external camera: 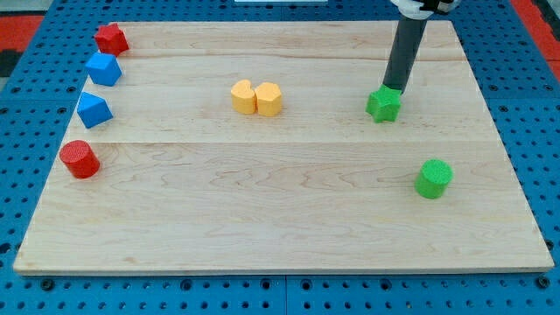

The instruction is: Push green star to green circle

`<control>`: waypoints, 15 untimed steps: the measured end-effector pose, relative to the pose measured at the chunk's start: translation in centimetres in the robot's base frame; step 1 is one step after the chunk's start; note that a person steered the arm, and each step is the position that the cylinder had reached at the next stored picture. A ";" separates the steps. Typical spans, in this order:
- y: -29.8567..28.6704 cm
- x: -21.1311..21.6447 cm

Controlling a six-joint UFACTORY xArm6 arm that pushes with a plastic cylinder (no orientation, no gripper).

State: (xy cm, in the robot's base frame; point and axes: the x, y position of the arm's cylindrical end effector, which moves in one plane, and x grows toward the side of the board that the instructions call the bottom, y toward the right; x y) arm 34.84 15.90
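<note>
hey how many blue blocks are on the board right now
2. Both sit near the view's left edge: one blue block just below the red star, the other blue block lower down, above the red cylinder. Nothing seems hidden.

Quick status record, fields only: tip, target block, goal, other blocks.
tip: my tip touches the green star's upper edge
target: green star, the view's right, upper half
goal: green circle, below and right of the star, apart from it
centre: two yellow blocks, touching
left edge: red star, two blue blocks, red circle
</note>
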 end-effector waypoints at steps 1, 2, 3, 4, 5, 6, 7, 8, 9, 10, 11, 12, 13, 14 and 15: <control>0.0 -0.5; 0.0 -1.6; -0.9 -1.6; -1.0 -1.1; -2.2 -0.5; -2.5 0.7; -2.5 2.1; -2.6 3.3; -2.6 5.1; -2.6 7.1; -2.9 8.2; -5.8 8.2; -7.2 9.3; -6.4 9.7; -5.2 9.8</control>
State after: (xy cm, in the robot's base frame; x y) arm 44.68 10.69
